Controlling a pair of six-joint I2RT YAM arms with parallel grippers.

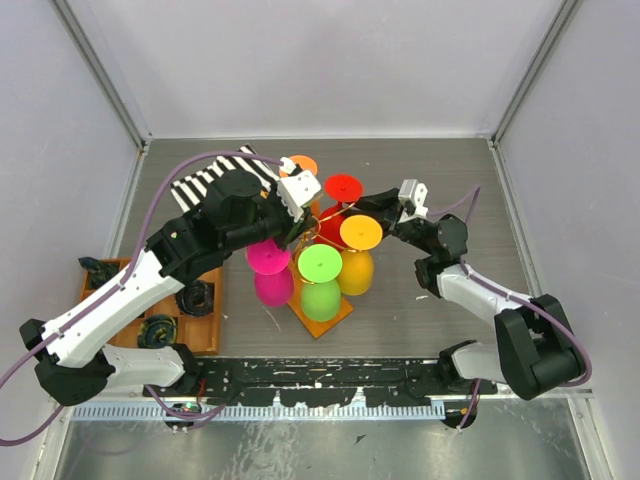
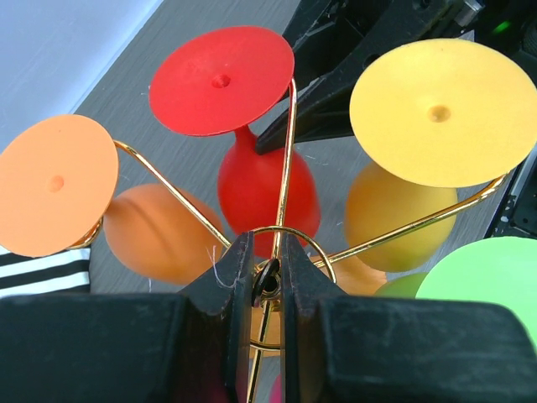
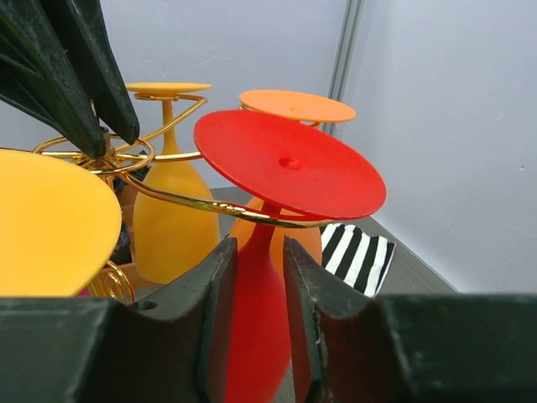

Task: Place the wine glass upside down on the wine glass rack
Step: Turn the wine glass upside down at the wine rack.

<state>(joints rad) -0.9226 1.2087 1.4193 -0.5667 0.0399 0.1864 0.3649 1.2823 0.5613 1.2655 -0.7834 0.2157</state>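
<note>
Black rail (image 1: 300, 385), grey tabletop (image 1: 400, 320), white walls (image 1: 330, 60)

Black left pincer (image 2: 268, 252); gold wire wine glass rack (image 3: 210, 206) on an orange-brown base (image 1: 325, 328). Ahead of the pincer is a red wine glass (image 2: 222, 80), with an orange glass (image 2: 54, 185) to its left and yellow glass (image 2: 440, 113) and green glass (image 2: 495, 277) to its right. Magenta glass (image 1: 267, 256), black-and-white striped cloth (image 1: 205, 180), grey worktop (image 1: 430, 310).

the left arm (image 1: 120, 300) and right arm (image 1: 470, 290) wear white shells on the long links, with bulky black joint housings and black bases. a lilac cable (image 1: 160, 190) runs along each. a small white block (image 1: 297, 190) caps each wrist. the left gripper (image 2: 267, 256) and right gripper (image 3: 260, 252) have matte black, flat-sided fingers.
</note>
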